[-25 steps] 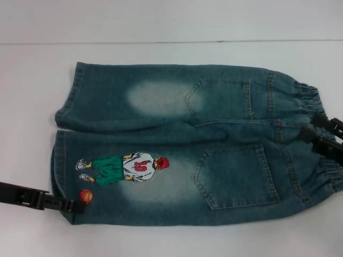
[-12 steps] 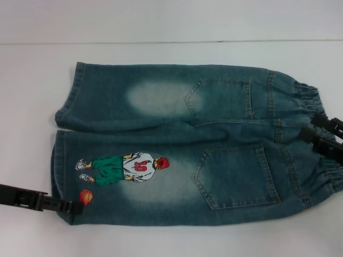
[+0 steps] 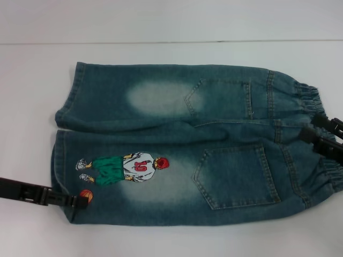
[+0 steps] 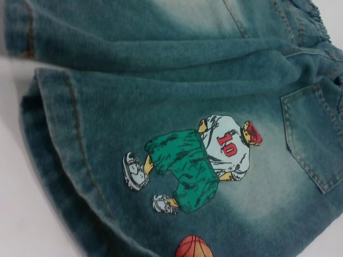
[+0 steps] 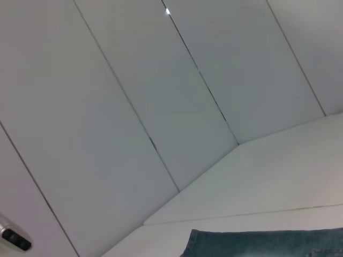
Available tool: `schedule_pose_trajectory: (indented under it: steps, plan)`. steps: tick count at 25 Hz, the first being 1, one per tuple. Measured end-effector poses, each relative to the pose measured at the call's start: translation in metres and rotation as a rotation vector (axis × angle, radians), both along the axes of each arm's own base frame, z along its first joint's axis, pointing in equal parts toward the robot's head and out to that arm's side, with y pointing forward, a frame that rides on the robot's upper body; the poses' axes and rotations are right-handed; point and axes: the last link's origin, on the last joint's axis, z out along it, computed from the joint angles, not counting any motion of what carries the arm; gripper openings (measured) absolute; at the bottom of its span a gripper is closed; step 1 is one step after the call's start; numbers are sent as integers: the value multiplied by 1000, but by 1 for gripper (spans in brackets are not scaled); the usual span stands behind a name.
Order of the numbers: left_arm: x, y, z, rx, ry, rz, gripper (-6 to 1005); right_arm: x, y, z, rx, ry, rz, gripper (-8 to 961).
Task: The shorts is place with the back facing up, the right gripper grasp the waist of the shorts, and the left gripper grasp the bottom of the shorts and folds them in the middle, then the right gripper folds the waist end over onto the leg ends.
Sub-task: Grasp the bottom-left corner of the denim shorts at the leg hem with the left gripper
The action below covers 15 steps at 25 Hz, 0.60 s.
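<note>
The shorts (image 3: 177, 144) lie flat on the white table (image 3: 32, 107), back pockets up. Their puckered waist (image 3: 308, 96) is to the right and the bottom, the two straight leg ends (image 3: 60, 160), to the left. My left gripper (image 3: 79, 201) reaches in from the left onto the near leg's hem and covers part of the orange ball (image 3: 88, 196). In the left wrist view the embroidered player (image 4: 198, 160), the ball (image 4: 193, 249) and that hem (image 4: 59, 123) fill the picture. My right gripper (image 3: 317, 131) rests at the waist, at the right edge.
A seam in the table runs behind the shorts, with more white table beyond. The right wrist view shows white wall panels (image 5: 134, 107), a strip of table and one denim corner (image 5: 257, 243).
My left gripper has slid a little to the right over the near hem and now hides part of the orange ball. The right gripper and the shorts have stayed put.
</note>
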Motion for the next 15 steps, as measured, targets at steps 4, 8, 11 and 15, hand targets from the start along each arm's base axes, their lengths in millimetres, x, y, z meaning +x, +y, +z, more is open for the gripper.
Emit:
schedule_pose_trajectory:
  steps: [4,8,11,15]
  plan:
    - [0,2,-1,-1,10,-5,908,0,0,0,0,0,-1,879]
    - [-3,1,-5,-11,14,6,908,1,-1,0,0,0,-3,879]
    - [-6,-1,-5,-12,19,18,907,1,-2,0,0,0,-5,879]
    - [-9,-5,-5,-26,29,30,908,2,-2,0,0,-1,-7,879]
